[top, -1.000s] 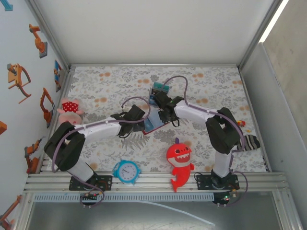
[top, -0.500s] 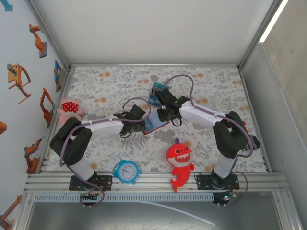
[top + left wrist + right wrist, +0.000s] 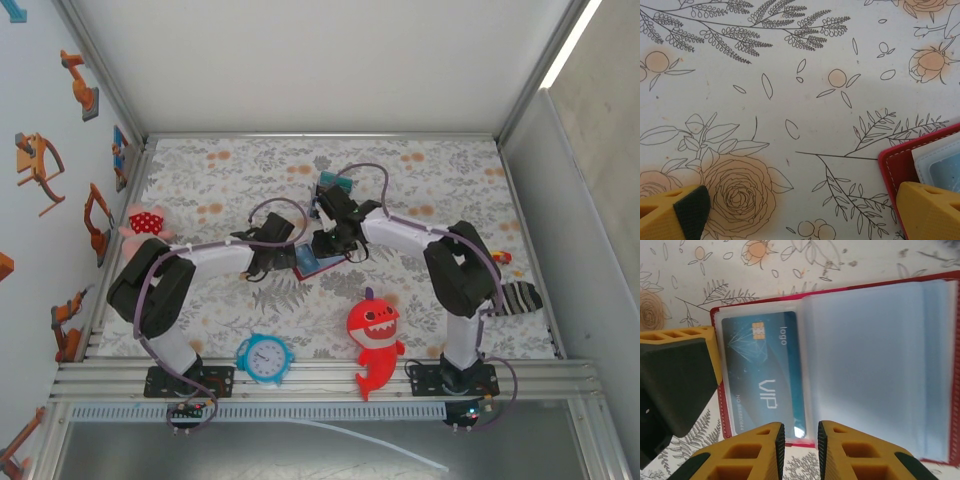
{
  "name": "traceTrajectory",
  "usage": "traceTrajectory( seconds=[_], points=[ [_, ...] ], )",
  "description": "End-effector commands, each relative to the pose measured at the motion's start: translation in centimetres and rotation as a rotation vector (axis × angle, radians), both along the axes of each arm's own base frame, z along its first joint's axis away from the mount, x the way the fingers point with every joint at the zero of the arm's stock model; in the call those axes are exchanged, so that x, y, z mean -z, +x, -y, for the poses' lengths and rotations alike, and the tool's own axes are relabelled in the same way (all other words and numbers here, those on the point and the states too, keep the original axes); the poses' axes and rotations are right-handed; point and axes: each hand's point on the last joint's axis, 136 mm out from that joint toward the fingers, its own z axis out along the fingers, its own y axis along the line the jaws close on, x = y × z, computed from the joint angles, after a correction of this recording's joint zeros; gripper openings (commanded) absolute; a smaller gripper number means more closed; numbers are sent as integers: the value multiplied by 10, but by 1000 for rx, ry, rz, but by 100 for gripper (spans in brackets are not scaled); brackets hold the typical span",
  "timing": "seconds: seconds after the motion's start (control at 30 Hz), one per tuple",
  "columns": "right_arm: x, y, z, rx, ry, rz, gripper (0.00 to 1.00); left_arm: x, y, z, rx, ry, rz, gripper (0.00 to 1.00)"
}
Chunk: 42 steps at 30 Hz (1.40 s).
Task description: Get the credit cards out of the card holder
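Teal, stiff and slick, the credit card [image 3: 765,375] is sleeved inside the card holder [image 3: 865,365] and is likely best pinched by its edge; the right gripper [image 3: 801,432] jaws are set narrow there, grip unclear, the left gripper [image 3: 800,200] jaws spread wide beside it.

A robotics lab test cell: a left arm [image 3: 200,262] and a right arm [image 3: 410,232] bolted to aluminium rails [image 3: 320,378] at the near edge of a floral-clothed surface [image 3: 220,170], boxed in by white panels [image 3: 320,60] on a metal frame [image 3: 320,135], with cartoon robot-arm stickers [image 3: 40,165] on the left wall and a light strip [image 3: 572,42] at upper right.
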Motion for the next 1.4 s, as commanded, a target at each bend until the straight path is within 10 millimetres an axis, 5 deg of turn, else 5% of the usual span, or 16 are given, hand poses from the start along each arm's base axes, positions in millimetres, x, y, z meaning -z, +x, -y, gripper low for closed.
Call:
traceTrajectory(
  seconds=[0.0,0.27,0.63,0.97,1.37],
  points=[
    [-8,5,-18,-8,81,-34,24,5,9,3,15,-6,-12,97],
    [3,6,-23,1,92,-82,25,-10,19,4,21,-16,19,97],
    [6,8,-14,28,99,-109,25,-29,2,24,60,-170,22,97],
    [11,8,-16,29,108,-136,25,-4,-5,30,67,-182,-53,97],
    [18,10,-22,19,113,-161,25,7,-12,14,35,-114,-84,97]
  ],
)
